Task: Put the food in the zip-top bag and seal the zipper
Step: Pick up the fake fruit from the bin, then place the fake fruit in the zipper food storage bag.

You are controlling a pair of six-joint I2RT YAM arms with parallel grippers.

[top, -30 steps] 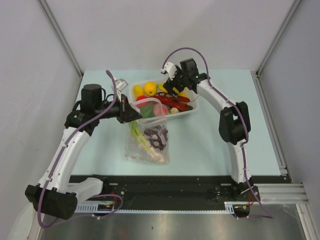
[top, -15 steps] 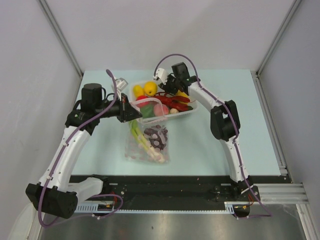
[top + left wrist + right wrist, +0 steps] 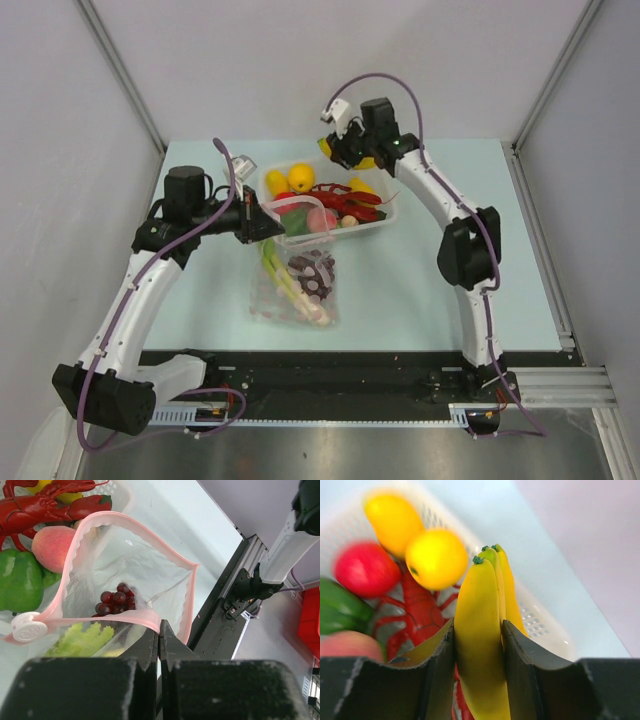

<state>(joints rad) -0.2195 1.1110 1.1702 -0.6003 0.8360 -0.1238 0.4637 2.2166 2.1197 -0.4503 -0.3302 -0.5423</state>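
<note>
The clear zip-top bag [image 3: 295,288] lies on the table in front of the basket, with purple grapes [image 3: 313,272] and a green-white leafy stalk [image 3: 283,283] inside. My left gripper [image 3: 262,226] is shut on the pink zipper [image 3: 120,616] and holds the mouth open; the grapes [image 3: 114,600] and the leafy stalk [image 3: 85,637] show inside the bag. My right gripper [image 3: 338,150] is shut on yellow bananas [image 3: 479,625], held above the far side of the basket. Lemon [image 3: 300,177], peach [image 3: 320,218] and red lobster [image 3: 350,203] lie in the basket.
The white plastic basket [image 3: 385,224] stands mid-table behind the bag, also holding a green pepper [image 3: 295,218] and a red round fruit [image 3: 365,569]. A white slider [image 3: 29,628] sits on the zipper's left end. Grey walls enclose the table on three sides.
My right gripper dipped into the basket, then rose back and away with the bananas in its jaws. The left gripper and the bag have stayed put.
</note>
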